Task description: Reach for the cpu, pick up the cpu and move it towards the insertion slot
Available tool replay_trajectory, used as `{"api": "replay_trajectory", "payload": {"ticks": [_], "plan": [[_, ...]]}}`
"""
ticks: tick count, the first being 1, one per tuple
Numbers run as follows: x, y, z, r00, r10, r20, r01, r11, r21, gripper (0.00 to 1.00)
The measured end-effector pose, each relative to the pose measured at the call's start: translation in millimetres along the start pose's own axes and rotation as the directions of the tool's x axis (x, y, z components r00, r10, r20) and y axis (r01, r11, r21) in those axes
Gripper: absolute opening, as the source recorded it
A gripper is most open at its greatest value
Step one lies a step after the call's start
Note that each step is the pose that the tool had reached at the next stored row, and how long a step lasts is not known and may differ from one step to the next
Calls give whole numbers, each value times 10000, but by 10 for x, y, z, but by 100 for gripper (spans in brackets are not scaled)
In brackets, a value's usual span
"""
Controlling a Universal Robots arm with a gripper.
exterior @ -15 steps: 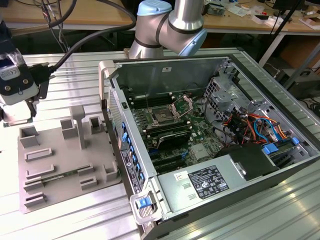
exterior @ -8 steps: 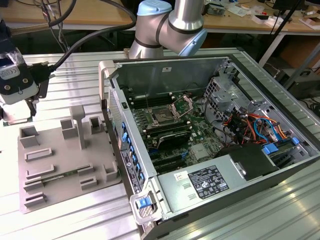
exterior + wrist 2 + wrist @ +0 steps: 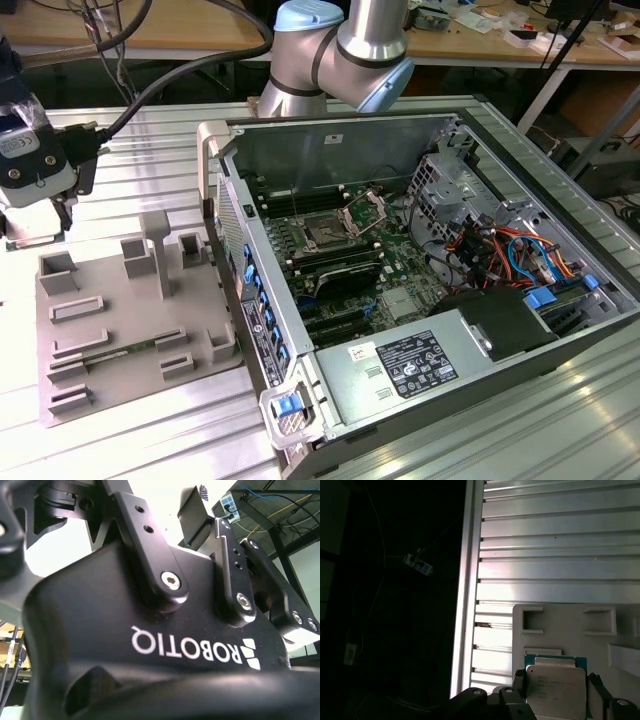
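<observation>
Jaws stand narrow, pressed against two opposite edges of the cpu (image 3: 555, 692) and holding it over the grey tray (image 3: 560, 622) in the first wrist view. The cpu's silvery top faces the camera, with its green rim showing along one edge. In the exterior view the jaws hang at the exterior view's left, over the ribbed metal counter (image 3: 150, 130) near a corner of the tray. The insertion slot (image 3: 325, 237) lies well apart from them, on the green board inside the open computer case (image 3: 330, 150), with its metal frame raised beside it.
</observation>
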State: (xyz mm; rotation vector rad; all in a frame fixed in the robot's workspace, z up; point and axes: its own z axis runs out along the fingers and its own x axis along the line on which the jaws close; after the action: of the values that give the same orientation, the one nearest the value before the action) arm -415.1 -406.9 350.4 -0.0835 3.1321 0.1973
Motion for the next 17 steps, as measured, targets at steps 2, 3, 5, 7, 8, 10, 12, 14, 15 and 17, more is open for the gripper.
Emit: {"api": "replay_trajectory", "payload": {"ticks": [2, 3, 5, 7, 8, 10, 12, 14, 15, 17], "plan": [[0, 1, -4, 10000, 0, 2, 0, 10000, -23, 55], [0, 1, -5, 10000, 0, 2, 0, 10000, -29, 55], [0, 1, -8, 10000, 0, 3, 0, 10000, -42, 55], [0, 1, -10, 10000, 0, 4, 0, 10000, -55, 55], [0, 1, -12, 10000, 0, 4, 0, 10000, -61, 55], [0, 2, -14, 10000, 0, 5, 0, 10000, -74, 55], [0, 2, -17, 10000, 0, 5, 0, 10000, -86, 55], [0, 3, -21, 10000, 0, 7, 0, 9999, -103, 55], [0, 3, -24, 10000, 0, 8, 0, 9999, -113, 55], [0, 4, -32, 10000, 0, 7, 0, 9999, -122, 55]]}}
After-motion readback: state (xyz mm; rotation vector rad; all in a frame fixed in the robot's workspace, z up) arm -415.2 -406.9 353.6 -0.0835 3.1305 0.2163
